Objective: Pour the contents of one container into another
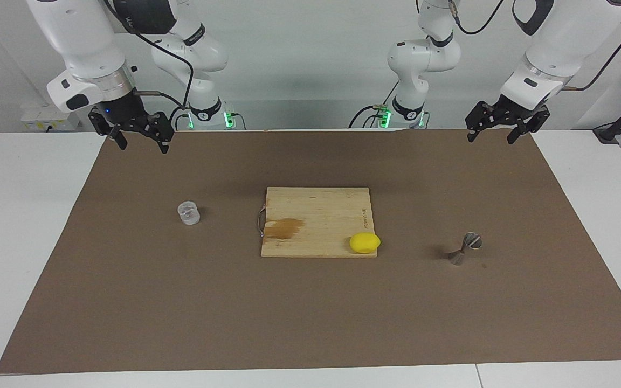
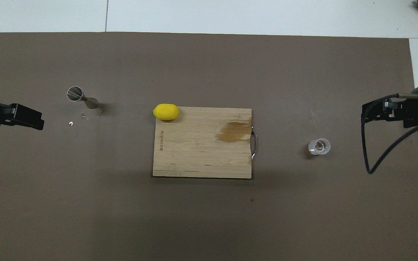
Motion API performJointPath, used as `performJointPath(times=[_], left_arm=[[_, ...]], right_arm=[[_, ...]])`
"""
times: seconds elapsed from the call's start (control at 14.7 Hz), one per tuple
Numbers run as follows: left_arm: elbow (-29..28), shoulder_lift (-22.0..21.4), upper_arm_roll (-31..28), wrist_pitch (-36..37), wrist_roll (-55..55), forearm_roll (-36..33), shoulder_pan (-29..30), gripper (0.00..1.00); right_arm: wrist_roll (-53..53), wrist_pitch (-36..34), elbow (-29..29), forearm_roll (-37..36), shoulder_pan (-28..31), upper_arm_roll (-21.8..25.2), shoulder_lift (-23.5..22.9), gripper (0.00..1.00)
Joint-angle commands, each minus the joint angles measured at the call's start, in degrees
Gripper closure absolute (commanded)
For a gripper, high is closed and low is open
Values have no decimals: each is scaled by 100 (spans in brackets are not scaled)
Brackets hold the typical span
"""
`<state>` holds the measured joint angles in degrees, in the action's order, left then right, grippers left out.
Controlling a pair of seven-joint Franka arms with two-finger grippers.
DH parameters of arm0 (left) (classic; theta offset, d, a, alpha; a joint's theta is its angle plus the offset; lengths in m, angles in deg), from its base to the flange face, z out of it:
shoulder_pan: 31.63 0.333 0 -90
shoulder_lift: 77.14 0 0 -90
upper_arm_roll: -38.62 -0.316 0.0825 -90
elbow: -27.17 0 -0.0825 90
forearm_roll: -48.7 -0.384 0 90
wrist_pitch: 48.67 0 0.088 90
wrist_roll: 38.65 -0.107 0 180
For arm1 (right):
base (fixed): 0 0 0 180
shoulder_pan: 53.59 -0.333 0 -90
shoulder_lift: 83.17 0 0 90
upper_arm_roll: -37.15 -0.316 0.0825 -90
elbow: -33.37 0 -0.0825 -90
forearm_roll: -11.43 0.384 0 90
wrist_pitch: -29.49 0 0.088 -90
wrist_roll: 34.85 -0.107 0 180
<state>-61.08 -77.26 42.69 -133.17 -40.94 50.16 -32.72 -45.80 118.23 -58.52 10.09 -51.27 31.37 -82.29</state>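
Tumbler (image 1: 188, 213) of clear glass stands upright on the brown mat (image 1: 310, 323) toward the right arm's end of the surface, well apart from the wooden board (image 1: 316, 210) in the middle. Its walls are see-through, so whether anything is inside is hard to make out; the overhead view shows only a greyish patch at its bottom.

Toward the left arm's end stands the metal jigger (image 1: 465, 248), hourglass-shaped. It looks tilted in both views, its open mouth (image 2: 74, 93) turned toward the camera, and I cannot tell whether it stands straight or leans. A few small pale specks (image 2: 70, 123) lie on the mat just beside it; what they are cannot be made out.

On the board, a yellow lemon (image 1: 365, 242) rests at the corner farther from the robots, toward the jigger. A darker stain (image 1: 284, 228) marks the board's other end, where a thin metal handle (image 1: 260, 221) sits at the edge.

Both arms wait, raised over the mat's left and right ends. The right tool (image 1: 140, 141) hangs with its fingers spread wide and holds nothing. The left tool (image 1: 492, 135) hangs likewise, wide apart and empty. In the overhead view each arm is cut off at the picture's edge, but its tool shows.
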Motion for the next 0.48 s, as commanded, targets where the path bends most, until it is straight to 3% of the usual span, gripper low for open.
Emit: performJointPath(times=[0.0, 0.41], left_arm=[[142, 48, -38, 110, -44, -14, -85, 0], [98, 30, -38, -22, -44, -6, -94, 0]], right_arm=[[-4, 20, -330, -77, 5, -90, 264, 0], [40, 29, -356, -24, 14, -90, 282, 0]])
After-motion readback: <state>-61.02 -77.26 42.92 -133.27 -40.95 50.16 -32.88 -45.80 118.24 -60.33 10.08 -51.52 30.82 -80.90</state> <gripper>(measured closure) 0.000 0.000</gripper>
